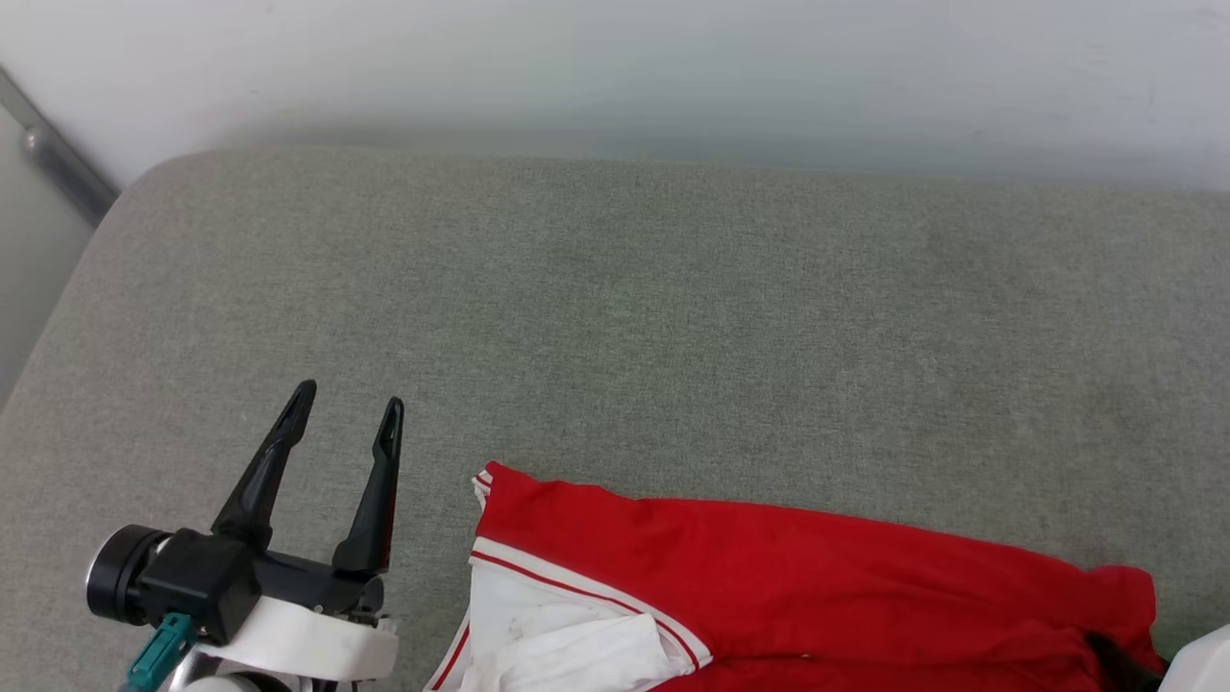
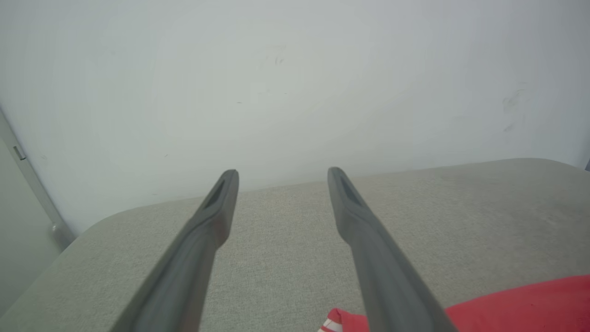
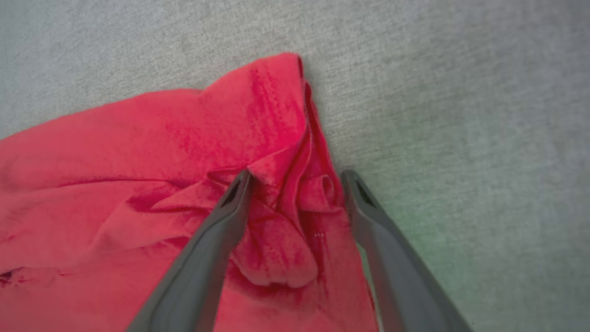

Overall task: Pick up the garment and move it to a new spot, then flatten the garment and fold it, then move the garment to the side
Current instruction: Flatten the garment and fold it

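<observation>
Here we had the garment [image 1: 817, 577] lying rumpled on the grey padded surface [image 1: 673, 317]. It ran along the near edge of the head view, its red body stretching toward our right. A white sleeve [image 1: 562, 639] edged in red-and-white stripes was bunched at its left end.

Our left gripper [image 1: 350, 394] hung just beside that left end, apart from the cloth. Its two dark fingers were spread wide with nothing between them, pointing toward the pale wall [image 1: 615, 67] behind the surface. In the left wrist view the same left gripper [image 2: 283, 171] framed bare grey fabric, and a red corner of the garment [image 2: 521, 304] showed low on the right.

Our right gripper [image 3: 297, 174] was over the far right corner of the garment [image 3: 138, 152], where the red cloth was folded into thick creases. Its jaws stood fully apart, one finger above the cloth and the other along the cloth's edge by the grey surface. We could not tell whether either fingertip touched the fabric, and no cloth was pinched between them.
</observation>
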`<state>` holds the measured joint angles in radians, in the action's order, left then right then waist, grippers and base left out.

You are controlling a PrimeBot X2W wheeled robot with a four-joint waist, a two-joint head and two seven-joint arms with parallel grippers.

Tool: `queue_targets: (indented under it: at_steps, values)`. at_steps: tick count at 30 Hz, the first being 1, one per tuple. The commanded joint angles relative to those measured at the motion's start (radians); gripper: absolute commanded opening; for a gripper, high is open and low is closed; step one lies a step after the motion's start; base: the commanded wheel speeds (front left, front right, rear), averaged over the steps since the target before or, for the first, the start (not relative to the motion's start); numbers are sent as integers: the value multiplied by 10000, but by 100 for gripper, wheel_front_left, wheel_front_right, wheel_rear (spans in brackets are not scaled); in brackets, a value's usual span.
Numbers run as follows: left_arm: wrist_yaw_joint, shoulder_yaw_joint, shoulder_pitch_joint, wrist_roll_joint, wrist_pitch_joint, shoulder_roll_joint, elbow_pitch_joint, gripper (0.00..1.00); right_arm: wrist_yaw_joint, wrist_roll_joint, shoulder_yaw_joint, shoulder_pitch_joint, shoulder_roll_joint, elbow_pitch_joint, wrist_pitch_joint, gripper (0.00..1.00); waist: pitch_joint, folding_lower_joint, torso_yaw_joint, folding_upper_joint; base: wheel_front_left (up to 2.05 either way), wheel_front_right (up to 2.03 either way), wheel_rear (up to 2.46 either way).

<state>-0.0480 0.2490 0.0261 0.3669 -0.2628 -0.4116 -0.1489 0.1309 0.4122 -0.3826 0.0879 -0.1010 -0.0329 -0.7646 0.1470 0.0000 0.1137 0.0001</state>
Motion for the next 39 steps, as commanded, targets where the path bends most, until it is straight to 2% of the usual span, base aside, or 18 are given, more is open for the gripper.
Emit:
queue_targets:
  at_steps: [1,4,12,13,14,15,24,34,39]
  values:
    - [106,-108,-120,-122,-21,109,-28,100,-4,-8,-19,-68,102,-117,-33,100,43,0,22,-1,0,0,0]
    - [419,-464,-271,-491,-22,432,-39,100,-9,-148,-6,83,240,-569,-216,100,121,0,64,-1,0,0,0]
    - [1090,-1179,-541,-1059,-23,1184,52,100,11,325,829,559,552,-966,-334,100,140,0,115,-1,0,0,0]
    - [1144,-1229,-566,-1113,-23,1262,75,100,11,323,892,579,564,-1022,-324,73,131,0,112,-1,0,0,0]
    - [1208,-1276,-584,-1179,-23,1315,85,100,11,291,951,571,542,-1071,-262,29,123,0,107,-1,0,0,0]
    - [1265,-1326,-594,-1224,-23,1356,98,100,11,226,977,517,495,-1078,-154,0,115,0,99,-1,0,0,0]
    - [1557,-1517,-733,-1584,-23,1658,209,100,-10,278,720,49,-192,-828,881,0,28,0,-6,-1,0,0,0]
    - [1684,-1737,-826,-1695,-24,1865,176,100,-9,3,-965,-352,-1366,-1121,1167,0,-83,0,-151,-1,0,0,0]
    - [1717,-1794,-879,-1711,-24,1908,173,100,-7,76,-1038,-383,-1701,-1249,1147,0,-155,0,-243,-1,0,0,0]
